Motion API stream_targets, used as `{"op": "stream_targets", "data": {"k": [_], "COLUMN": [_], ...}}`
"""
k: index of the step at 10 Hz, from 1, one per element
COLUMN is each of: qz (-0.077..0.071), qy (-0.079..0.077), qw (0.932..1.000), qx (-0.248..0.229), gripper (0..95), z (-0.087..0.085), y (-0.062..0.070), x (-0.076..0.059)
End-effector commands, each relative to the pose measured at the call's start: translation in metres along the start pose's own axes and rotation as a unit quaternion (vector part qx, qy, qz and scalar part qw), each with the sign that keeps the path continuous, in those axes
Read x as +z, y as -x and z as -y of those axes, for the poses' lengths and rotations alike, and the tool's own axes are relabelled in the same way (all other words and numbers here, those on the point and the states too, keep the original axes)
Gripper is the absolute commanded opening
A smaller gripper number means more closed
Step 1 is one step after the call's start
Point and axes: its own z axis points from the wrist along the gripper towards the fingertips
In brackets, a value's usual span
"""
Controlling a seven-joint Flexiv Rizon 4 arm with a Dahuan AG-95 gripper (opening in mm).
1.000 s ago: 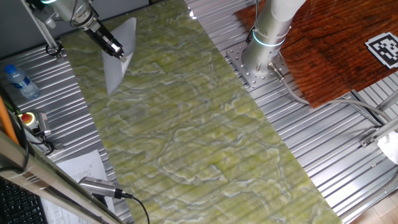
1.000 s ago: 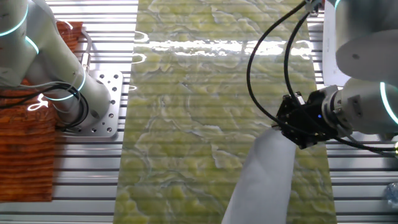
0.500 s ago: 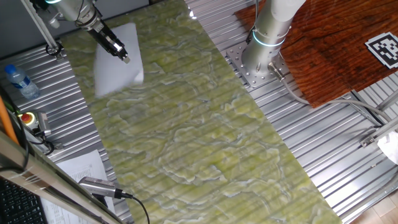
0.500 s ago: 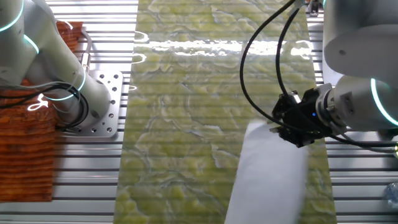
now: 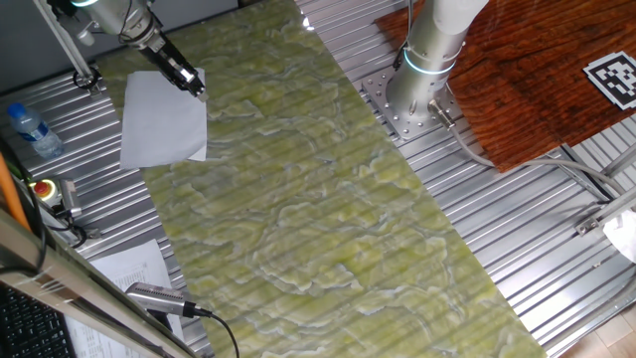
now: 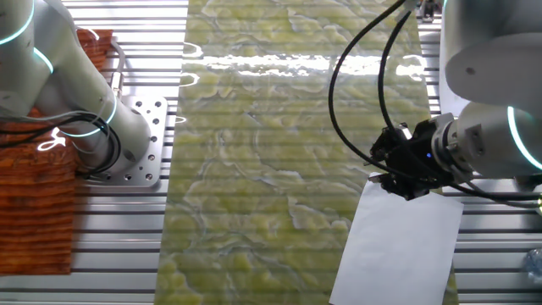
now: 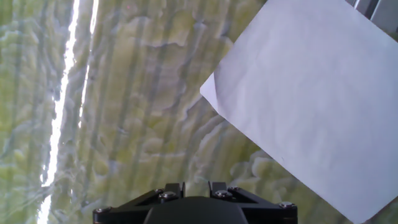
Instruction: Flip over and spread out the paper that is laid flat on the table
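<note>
The plain white paper lies flat at the far left end of the green-yellow marbled table. Its left edge reaches over the ribbed metal. In the other fixed view the paper lies at the lower right of the table. My gripper hovers over the sheet's far right corner, also seen in the other fixed view. In the hand view the paper lies free at the upper right with one corner slightly curled. My gripper shows only its finger bases, apart and empty, over the table.
A second arm's base stands on ribbed metal beside the table, also seen in the other fixed view. A reddish wood panel with a marker tag lies behind. A water bottle and a printed sheet sit left.
The paper hung upright from my gripper, then swung over and dropped flat onto the table. It is no longer held. My gripper hardly moved and stays above the sheet's corner.
</note>
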Motion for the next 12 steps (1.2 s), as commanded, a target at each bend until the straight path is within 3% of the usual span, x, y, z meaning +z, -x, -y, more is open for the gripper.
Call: {"op": "stream_targets", "data": {"k": [1,5,6,7,8,9,11,12], "qz": [-0.003,-0.009,-0.009,-0.006,0.024,0.047,0.055,0.063], "qy": [-0.007,-0.027,-0.033,-0.038,-0.071,-0.093,-0.095,-0.099], "qw": [0.9999,0.9995,0.9993,0.9991,0.9967,0.9939,0.9939,0.9928], "qx": [-0.007,-0.017,-0.017,-0.019,-0.029,-0.035,-0.017,0.025], "gripper": [19.0,19.0,0.0,0.0,0.0,0.0,0.0,0.0], "z": [0.0,0.0,0.0,0.0,0.0,-0.001,-0.005,-0.009], "y": [0.0,0.0,0.0,0.0,0.0,-0.001,-0.004,-0.01], "x": [0.0,0.0,0.0,0.0,0.0,0.0,-0.001,-0.007]}}
